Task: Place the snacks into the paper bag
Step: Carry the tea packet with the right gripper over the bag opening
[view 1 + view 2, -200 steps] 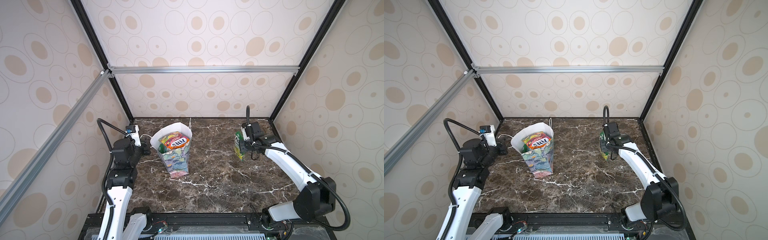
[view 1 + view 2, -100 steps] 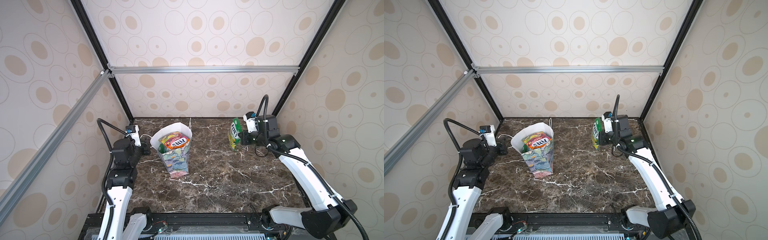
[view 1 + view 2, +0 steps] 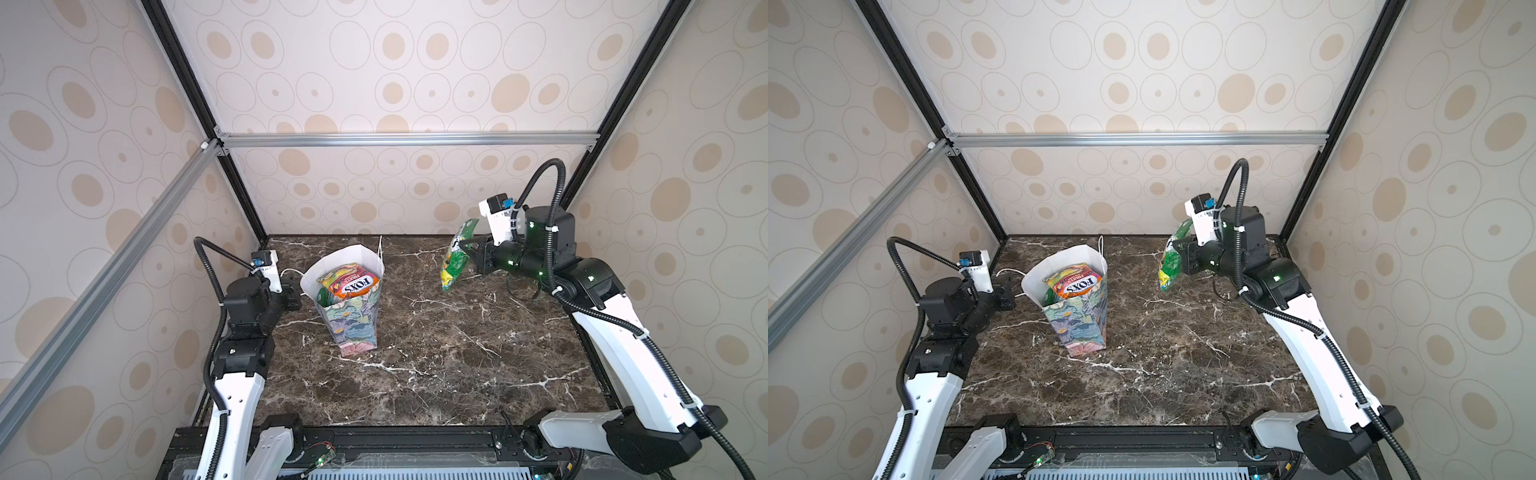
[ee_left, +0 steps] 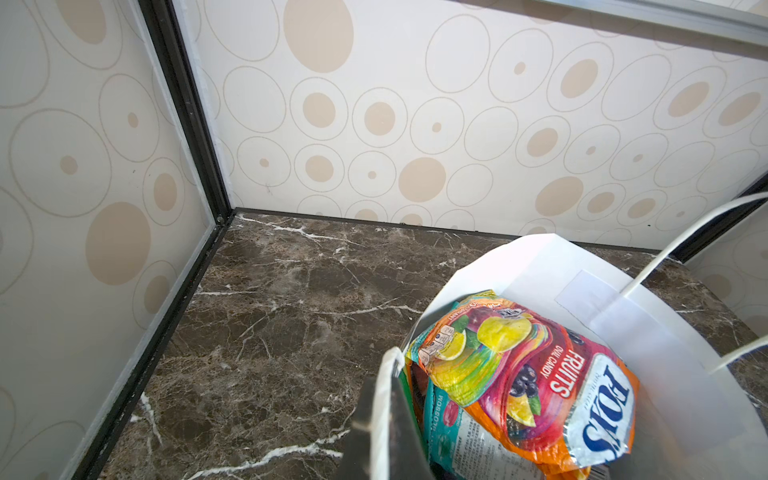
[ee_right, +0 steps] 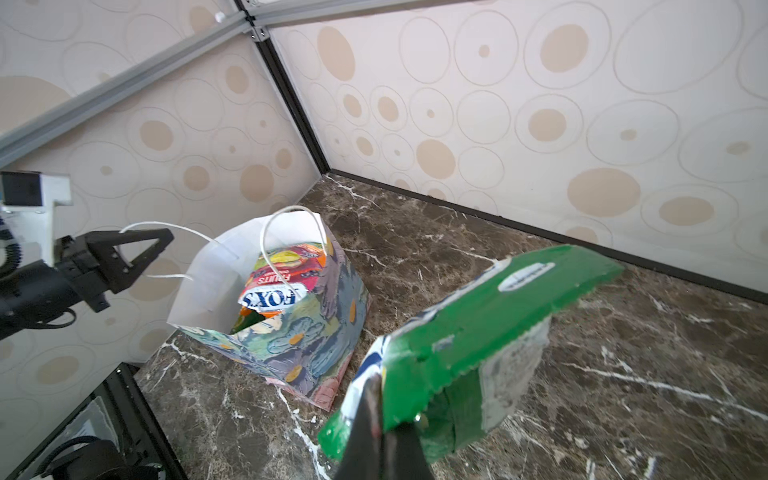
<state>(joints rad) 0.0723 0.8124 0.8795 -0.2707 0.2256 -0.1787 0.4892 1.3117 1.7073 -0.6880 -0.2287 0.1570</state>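
Step (judged): carrying a snack to the bag; no other loose packet shows on the bench (image 3: 457, 353).
Right tool (image 3: 471, 253): jaws closed on the green packet (image 3: 455, 262), pinching one short, crimped end.
Packet place: in the air over the back right of the bench, touching nothing else.
Packet axis: near upright in both top views, with the upper end leaning toward the back wall and the lower end hanging free.
Left tool (image 5: 164, 239): jaws closed on the bag's near handle (image 4: 382, 415), just beside the rim; the cord runs from tool to bag.
Bag (image 3: 353, 328): upright on the bench, left of centre, with the mouth up and flared and the white inside showing.
Contents: an orange packet (image 3: 351, 284) lies across the mouth, close under the rim; others sit beneath it, mostly hidden.
Key relation: the mouth lies to the right tool's left and somewhat below it, well apart, with bare bench between them. The right wrist view looks down into it past the packet.
Nearer arm: the left, but it is busy with the handle. The right holds the load, so the move falls to it.
Next move (judged): travel left until over the mouth, keeping the packet end-down.
Risk (judged): the bag looks nearly full. The packet may perch on the orange one or snag the far handle (image 4: 660, 254).
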